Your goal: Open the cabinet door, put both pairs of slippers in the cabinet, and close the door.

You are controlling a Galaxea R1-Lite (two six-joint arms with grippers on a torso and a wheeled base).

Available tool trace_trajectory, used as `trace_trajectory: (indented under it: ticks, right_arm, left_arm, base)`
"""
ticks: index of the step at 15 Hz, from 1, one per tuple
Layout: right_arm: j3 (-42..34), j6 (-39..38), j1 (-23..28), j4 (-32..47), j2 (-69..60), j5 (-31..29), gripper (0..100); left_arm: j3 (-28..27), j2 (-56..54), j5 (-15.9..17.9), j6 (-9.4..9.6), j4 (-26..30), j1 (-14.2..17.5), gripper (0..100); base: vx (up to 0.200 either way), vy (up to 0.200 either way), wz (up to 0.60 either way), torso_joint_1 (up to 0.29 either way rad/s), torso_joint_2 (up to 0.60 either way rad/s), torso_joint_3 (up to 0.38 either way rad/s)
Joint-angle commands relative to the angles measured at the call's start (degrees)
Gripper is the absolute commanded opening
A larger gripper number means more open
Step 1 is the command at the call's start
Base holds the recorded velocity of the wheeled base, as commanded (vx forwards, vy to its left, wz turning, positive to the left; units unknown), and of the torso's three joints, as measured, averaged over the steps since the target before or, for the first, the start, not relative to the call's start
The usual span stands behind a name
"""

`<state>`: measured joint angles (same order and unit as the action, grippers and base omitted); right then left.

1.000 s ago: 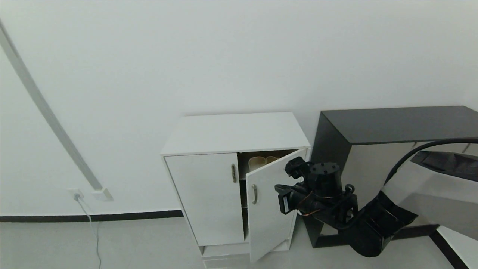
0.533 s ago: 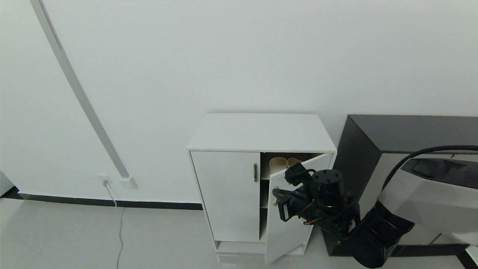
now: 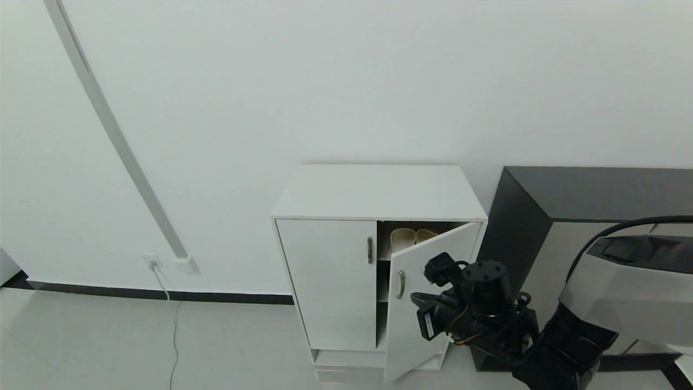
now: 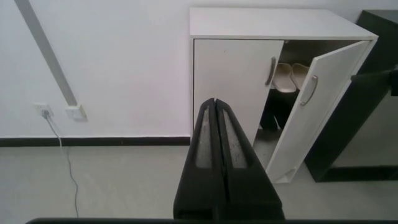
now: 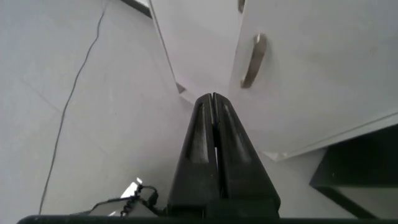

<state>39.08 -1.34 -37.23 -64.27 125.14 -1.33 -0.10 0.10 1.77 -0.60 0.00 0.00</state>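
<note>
1. The right fingers [image 5: 202,134] are pressed tight together and hold nothing.
2. Just past their tips is the handle [image 5: 252,60] of the door [image 5: 317,93]. The tips do not touch it.
3. The door stands partly open, swung out toward these fingers. The other door [image 3: 330,281], farther off to the side, is shut.
4. Behind the open door, high up inside the cabinet [image 3: 379,189], two pale slippers [image 3: 403,238] sit side by side.
5. The left fingers [image 4: 205,137] are pressed together too, with nothing in them. They are well back from the cabinet, with bare floor [image 4: 124,180] between.
6. What is done, I think: the door has been opened, and at least one pair is inside. I cannot tell if the second pair is in there too, because the lower part of the cabinet is dark.
7. What is left, I think: the door has to be pushed shut. The right fingers are close enough to do that.
</note>
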Motion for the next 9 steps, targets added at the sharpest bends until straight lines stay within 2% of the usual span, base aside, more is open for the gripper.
trace_trajectory:
  ticks: [1, 9]
  right_arm:
    - [-2.1, -0.1, -0.1, -0.5, -1.1, 0.0, 0]
    - [-5.9, 0.4, -0.3, -1.4, -0.9, 0.0, 0]
  left_arm:
    - [0.0, 0.0, 0.0, -0.02, 0.0, 0.0, 0]
    - [0.0, 0.0, 0.0, -0.11, 0.0, 0.0, 0]
  base:
    - [0.000, 0.000, 0.00, 0.000, 0.00, 0.000]
    - [0.200, 0.000, 0.00, 0.001, 0.00, 0.002]
